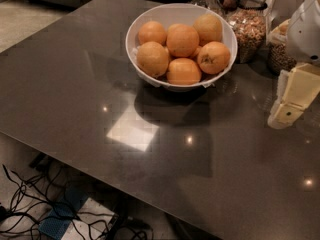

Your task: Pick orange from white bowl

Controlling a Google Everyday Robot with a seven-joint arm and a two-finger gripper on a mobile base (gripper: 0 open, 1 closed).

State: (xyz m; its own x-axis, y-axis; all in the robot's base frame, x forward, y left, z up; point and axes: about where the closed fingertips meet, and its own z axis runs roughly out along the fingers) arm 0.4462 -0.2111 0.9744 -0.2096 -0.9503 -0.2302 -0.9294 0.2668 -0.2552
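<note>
So the white bowl (186, 87) sits toward the far side of a dark, glossy table (75, 84), and nothing lies on the tabletop in front of it, just a bright patch of reflected light (132, 131) and a few small glints. Right of the bowl, nearly touching its rim, there's a glass jar (248, 28) packed with grains. A second container (279, 59) with a brownish filling stands further right, partly cut off by the robot's white arm (306, 29). Below the near table edge, a tangle of black cables (30, 204) lies on the floor.

The orange (214, 57) with the small dark mark is at the bowl's right side, resting against the rim and pressed up against its neighbours. It's one of a heap of about six, all round with dimpled skin. The gripper (282, 115), a cream-coloured blocky thing, hangs well right of the bowl, off past the jar, and lower in the picture than the fruit. It's apart from the orange and touches nothing. Honestly can't tell whether it's spread or closed up. The bowl looks like smooth plastic, wide-rimmed, with little tabs along its lower edge.
</note>
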